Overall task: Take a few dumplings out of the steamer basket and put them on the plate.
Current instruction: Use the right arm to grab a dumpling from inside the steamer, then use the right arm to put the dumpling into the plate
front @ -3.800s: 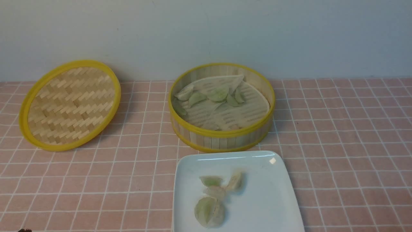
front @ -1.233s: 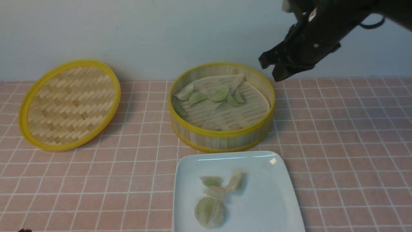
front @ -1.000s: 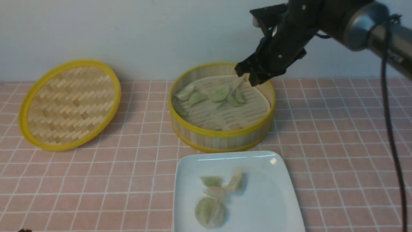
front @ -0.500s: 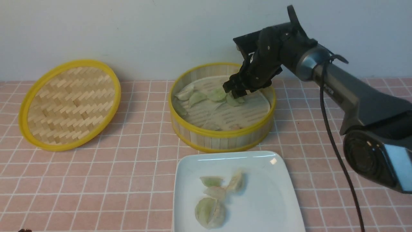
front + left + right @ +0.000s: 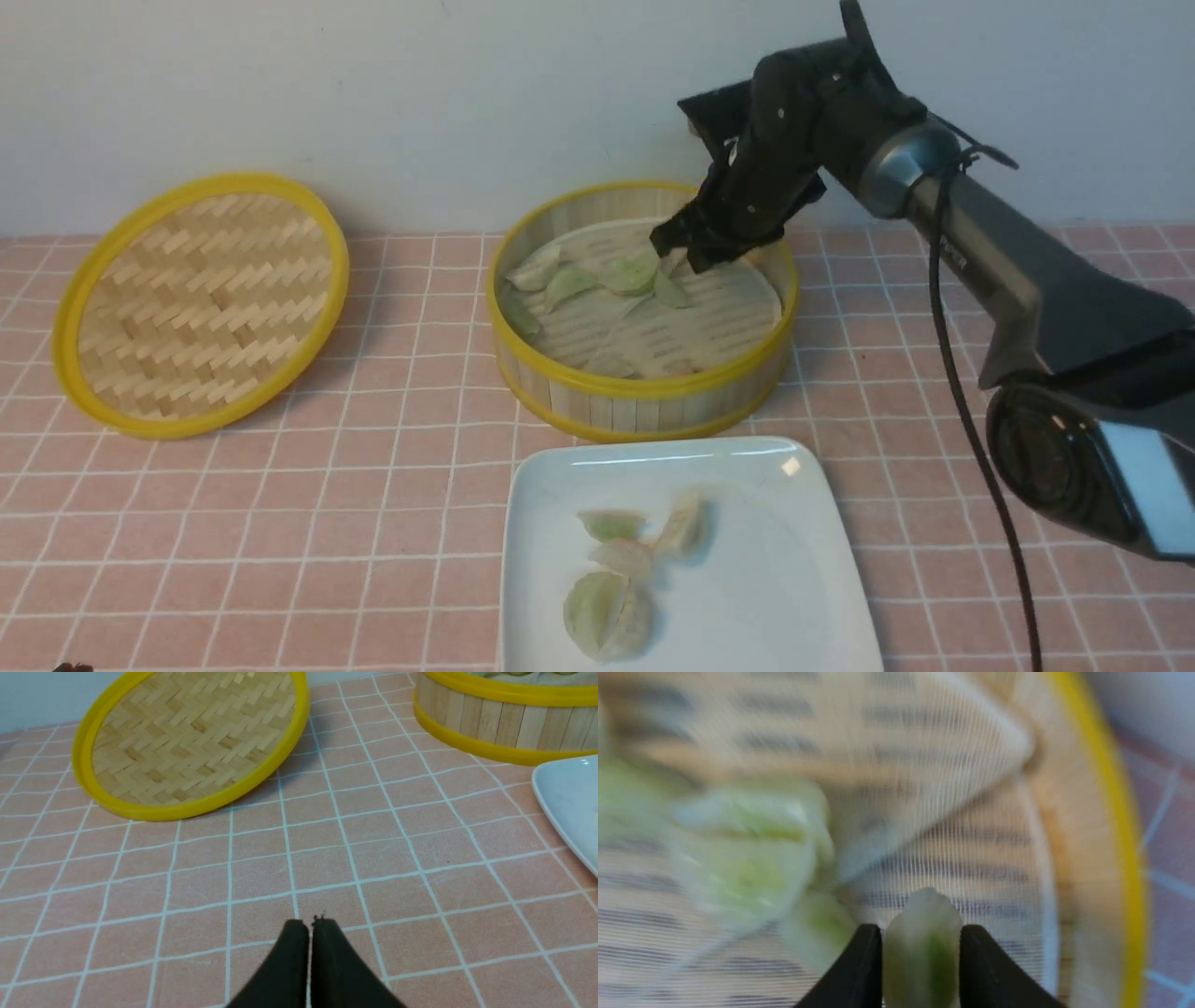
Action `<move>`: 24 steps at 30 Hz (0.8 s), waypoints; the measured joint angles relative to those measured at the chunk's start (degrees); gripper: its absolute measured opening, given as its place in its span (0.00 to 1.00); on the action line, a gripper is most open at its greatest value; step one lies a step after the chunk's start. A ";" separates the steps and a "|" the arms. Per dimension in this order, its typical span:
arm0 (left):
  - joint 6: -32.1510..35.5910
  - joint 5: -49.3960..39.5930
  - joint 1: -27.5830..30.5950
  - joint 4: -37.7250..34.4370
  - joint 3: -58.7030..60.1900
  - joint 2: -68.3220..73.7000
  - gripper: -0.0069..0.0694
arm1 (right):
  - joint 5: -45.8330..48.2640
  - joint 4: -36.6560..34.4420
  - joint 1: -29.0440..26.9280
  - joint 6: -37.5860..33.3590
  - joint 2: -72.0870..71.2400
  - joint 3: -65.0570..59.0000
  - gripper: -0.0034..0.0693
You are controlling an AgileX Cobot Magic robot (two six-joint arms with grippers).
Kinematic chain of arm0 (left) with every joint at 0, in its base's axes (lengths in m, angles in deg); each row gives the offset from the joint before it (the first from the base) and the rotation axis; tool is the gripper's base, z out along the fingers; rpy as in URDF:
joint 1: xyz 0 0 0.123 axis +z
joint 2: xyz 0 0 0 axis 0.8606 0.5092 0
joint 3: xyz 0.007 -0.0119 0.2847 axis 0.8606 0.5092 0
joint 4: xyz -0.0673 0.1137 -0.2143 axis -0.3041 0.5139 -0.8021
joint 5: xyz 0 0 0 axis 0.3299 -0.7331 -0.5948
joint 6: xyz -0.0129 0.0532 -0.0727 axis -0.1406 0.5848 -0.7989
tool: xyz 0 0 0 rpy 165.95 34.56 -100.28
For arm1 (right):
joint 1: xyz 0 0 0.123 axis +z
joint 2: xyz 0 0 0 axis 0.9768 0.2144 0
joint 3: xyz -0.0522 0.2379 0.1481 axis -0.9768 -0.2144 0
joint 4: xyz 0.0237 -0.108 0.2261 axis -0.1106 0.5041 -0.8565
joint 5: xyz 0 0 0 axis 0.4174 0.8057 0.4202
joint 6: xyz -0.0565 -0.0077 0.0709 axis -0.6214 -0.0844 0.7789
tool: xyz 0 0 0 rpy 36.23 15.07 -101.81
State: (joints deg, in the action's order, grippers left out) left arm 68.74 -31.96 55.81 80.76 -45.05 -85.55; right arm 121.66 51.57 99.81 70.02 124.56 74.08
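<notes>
The steamer basket point(image 5: 644, 397) stands at the table's middle back with several pale green dumplings point(image 5: 571, 283) on its white liner. My right gripper point(image 5: 684, 252) hangs inside the basket near its back, shut on a dumpling point(image 5: 922, 947) held between the black fingers point(image 5: 859, 970) just above the liner. More dumplings point(image 5: 742, 868) lie beside it. The white plate point(image 5: 794, 597) sits in front of the basket with several dumplings point(image 5: 607, 611) on it. My left gripper point(image 5: 309, 926) is shut and empty, low over the tablecloth, left of the plate point(image 5: 570, 807).
The shallow woven lid point(image 5: 201, 303) with a yellow rim leans at the back left; it also shows in the left wrist view point(image 5: 191, 742). A pink checked cloth point(image 5: 280, 523) covers the table. The right arm point(image 5: 1027, 280) reaches in from the right with a black cable.
My right arm came in from the upper right, went down into the basket and closed on a dumpling; it has only just risen slightly with it. The left gripper stayed put.
</notes>
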 joint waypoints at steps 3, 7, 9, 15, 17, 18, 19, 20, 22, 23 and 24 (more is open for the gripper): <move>0.00 0.00 0.01 0.00 0.00 0.00 0.08 | 0.10 -3.93 0.00 0.00 -4.92 -0.23 0.31; 0.00 -0.02 0.01 0.00 0.00 0.00 0.08 | -0.22 -8.53 0.72 -0.74 -16.22 -14.22 0.31; 0.00 -0.02 0.01 0.00 0.00 0.00 0.08 | -0.43 -8.41 2.06 -1.36 -23.56 -26.59 0.31; 0.00 -0.02 0.01 0.00 0.00 0.00 0.08 | -0.20 -7.93 7.71 0.67 -37.03 -59.81 0.31; 0.00 -0.02 0.01 0.00 0.00 0.00 0.08 | -1.17 -7.56 9.33 0.77 -37.09 -66.32 0.31; 0.00 -0.02 0.01 0.00 0.00 0.00 0.08 | -1.78 -7.41 9.68 0.77 -36.83 -67.65 0.31; 0.00 -0.02 0.01 0.00 0.00 0.00 0.08 | -2.58 -7.36 10.09 0.83 -36.27 -69.14 0.32; 0.00 -0.02 0.01 0.00 0.00 0.00 0.08 | -2.98 -7.36 10.30 0.83 -35.79 -69.76 0.33; 0.00 -0.02 0.01 0.00 0.00 0.00 0.08 | -3.26 -7.72 10.45 0.83 -34.95 -70.13 0.37; 0.00 -0.02 0.01 0.00 0.00 0.00 0.08 | -3.41 -7.96 10.45 0.83 -34.63 -70.12 0.43; 0.00 -0.02 0.01 0.00 0.00 0.00 0.08 | -3.66 -8.03 10.45 0.83 -34.44 -70.05 0.52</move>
State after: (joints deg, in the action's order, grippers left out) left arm 68.74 -31.98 55.82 80.76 -45.05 -85.55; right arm 118.00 43.54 110.25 70.86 90.12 4.03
